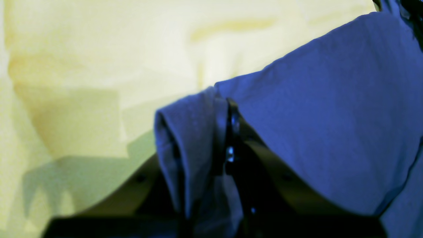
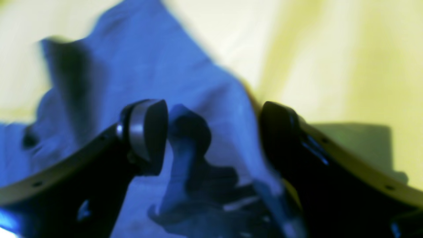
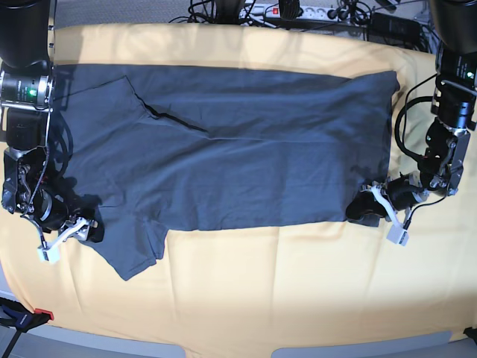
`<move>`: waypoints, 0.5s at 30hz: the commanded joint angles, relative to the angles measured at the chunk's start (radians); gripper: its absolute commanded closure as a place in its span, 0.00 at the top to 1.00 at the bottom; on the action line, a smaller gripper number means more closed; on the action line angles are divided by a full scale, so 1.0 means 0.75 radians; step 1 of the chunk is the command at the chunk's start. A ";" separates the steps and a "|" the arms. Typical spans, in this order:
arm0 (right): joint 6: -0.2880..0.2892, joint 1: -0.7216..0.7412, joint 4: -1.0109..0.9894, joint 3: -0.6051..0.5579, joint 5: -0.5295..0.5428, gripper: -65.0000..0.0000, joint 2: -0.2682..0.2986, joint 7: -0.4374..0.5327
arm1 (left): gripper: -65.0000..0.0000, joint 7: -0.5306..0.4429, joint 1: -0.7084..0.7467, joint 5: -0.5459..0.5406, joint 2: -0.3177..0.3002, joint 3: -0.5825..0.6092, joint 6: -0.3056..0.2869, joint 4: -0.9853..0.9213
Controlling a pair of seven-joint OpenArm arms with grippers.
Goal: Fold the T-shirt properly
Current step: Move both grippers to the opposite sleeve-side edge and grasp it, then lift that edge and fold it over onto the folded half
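The dark slate T-shirt (image 3: pixel 238 142) lies spread wide across the table, with one sleeve (image 3: pixel 138 253) hanging toward the front left. At the shirt's front right corner my left gripper (image 3: pixel 367 207) is a little above the table. The left wrist view shows this gripper (image 1: pixel 226 112) shut on a bunched fold of the T-shirt (image 1: pixel 330 115). My right gripper (image 3: pixel 88 227) sits at the shirt's left edge beside the sleeve. In the right wrist view its fingers (image 2: pixel 145 132) stand wide apart, and the T-shirt (image 2: pixel 138 59) lies between and under them, ungripped.
An orange-yellow cloth (image 3: pixel 283 283) covers the table under the shirt. Cables and a power strip (image 3: pixel 298 11) run along the back edge. A dark clamp with a red tip (image 3: pixel 30 317) sits at the front left corner.
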 commanded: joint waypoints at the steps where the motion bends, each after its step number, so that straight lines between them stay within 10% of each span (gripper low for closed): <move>1: 0.025 0.025 0.006 -0.002 -0.009 0.61 0.017 -0.034 | 0.00 0.060 -0.015 0.044 -0.021 0.001 0.007 0.001; 8: 0.024 0.048 0.007 -0.002 -0.022 0.00 0.078 0.116 | 0.00 0.055 -0.025 0.044 -0.022 0.001 0.007 0.001; 15: 0.030 0.109 0.007 -0.002 -0.210 0.00 0.112 0.246 | 0.00 0.001 -0.073 0.103 -0.021 0.001 0.008 0.001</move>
